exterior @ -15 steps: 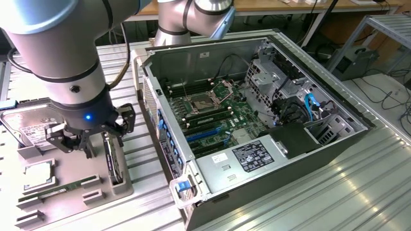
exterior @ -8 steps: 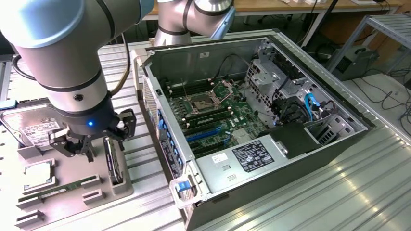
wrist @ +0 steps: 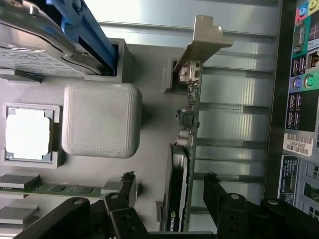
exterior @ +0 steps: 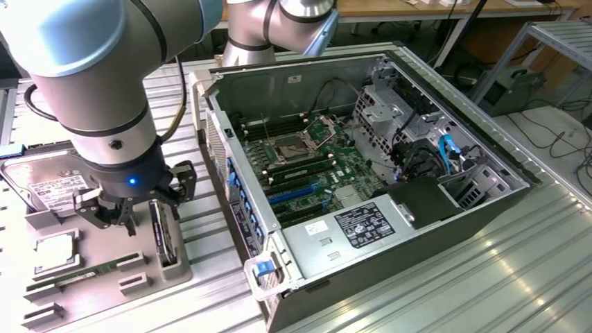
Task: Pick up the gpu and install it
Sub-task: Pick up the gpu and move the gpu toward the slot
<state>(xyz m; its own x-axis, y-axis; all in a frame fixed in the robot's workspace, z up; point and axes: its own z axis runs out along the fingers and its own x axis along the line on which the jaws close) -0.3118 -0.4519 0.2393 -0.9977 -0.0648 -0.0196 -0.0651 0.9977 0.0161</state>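
The gpu (exterior: 165,239) stands on edge in a slot of the grey holder tray (exterior: 102,305), at the exterior view's left beside the open computer case (exterior: 370,173). In the wrist view the gpu (wrist: 188,129) is a thin dark card seen edge-on, with its pale metal bracket (wrist: 204,40) at one end. My gripper (exterior: 146,211) hangs just above the card. It is open, and its black fingers (wrist: 127,186) straddle the card's fan end without touching it; the gripper (wrist: 169,188) holds nothing.
The tray also carries a silver hard drive (exterior: 46,184), a square processor (exterior: 55,253), a green memory stick (exterior: 83,274) and a raised grey block (wrist: 102,119). The case lies open with its motherboard (exterior: 306,166) exposed; its rear panel (wrist: 299,124) is close beside the tray.
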